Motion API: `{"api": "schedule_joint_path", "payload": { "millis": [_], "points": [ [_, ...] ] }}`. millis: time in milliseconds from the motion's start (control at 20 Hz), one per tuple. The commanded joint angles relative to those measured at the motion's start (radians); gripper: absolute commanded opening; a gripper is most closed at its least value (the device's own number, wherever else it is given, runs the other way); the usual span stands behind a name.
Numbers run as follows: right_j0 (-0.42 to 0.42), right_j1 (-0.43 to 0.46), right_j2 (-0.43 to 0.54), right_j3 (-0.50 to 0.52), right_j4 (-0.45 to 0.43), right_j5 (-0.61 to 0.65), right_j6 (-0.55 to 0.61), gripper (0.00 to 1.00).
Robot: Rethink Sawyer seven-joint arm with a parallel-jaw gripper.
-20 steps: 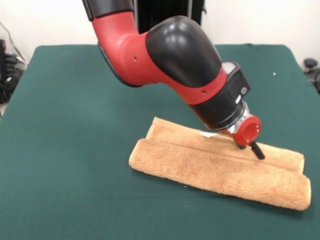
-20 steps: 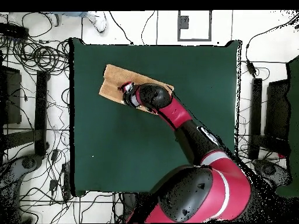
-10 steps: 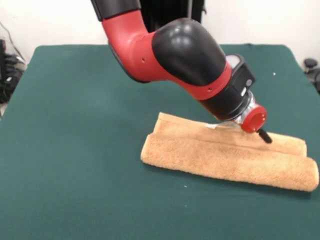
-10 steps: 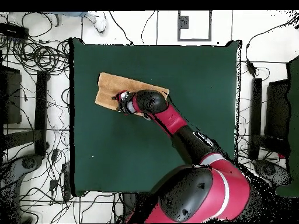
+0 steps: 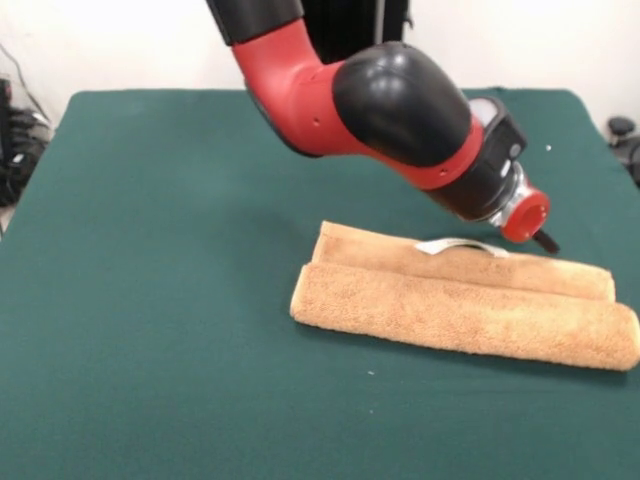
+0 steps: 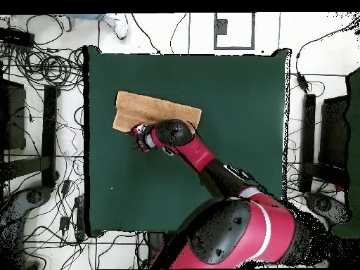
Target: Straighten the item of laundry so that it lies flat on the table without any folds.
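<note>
Robotics lab, not a home. Evidence: red and black industrial robot arm mounted at a large rectangular table covered in dark green felt-like cloth, standing on a white hard floor. Tangles of black cables run loose over the floor on both sides of the table. Dark equipment racks or stands flank it. Front view shows a plain white wall behind the table.

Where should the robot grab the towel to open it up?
Probably the towel's top folded layer, along the thick rolled edge nearest the front camera, coming from above. That fold lies over the flatter layer behind, so lifting it forward should unfold it.
</note>
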Motion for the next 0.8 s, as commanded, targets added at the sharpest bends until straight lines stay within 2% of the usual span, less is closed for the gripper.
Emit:
{"api": "schedule_joint_path", "payload": {
  "millis": [50,450,600,700,800],
  "points": [
    [0.056,0.046,0.054,0.082,0.073,0.093,0.173,1.00],
    [0.077,-0.005,0.040,0.113,0.081,0.048,0.200,1.00],
    [0.207,-0.073,-0.136,0.035,-0.083,-0.193,0.154,1.00],
    [0.245,-0.121,-0.181,0.033,-0.120,-0.224,0.146,1.00],
    [0.244,-0.161,-0.175,0.057,-0.116,-0.197,0.146,1.00]
  ]
}}
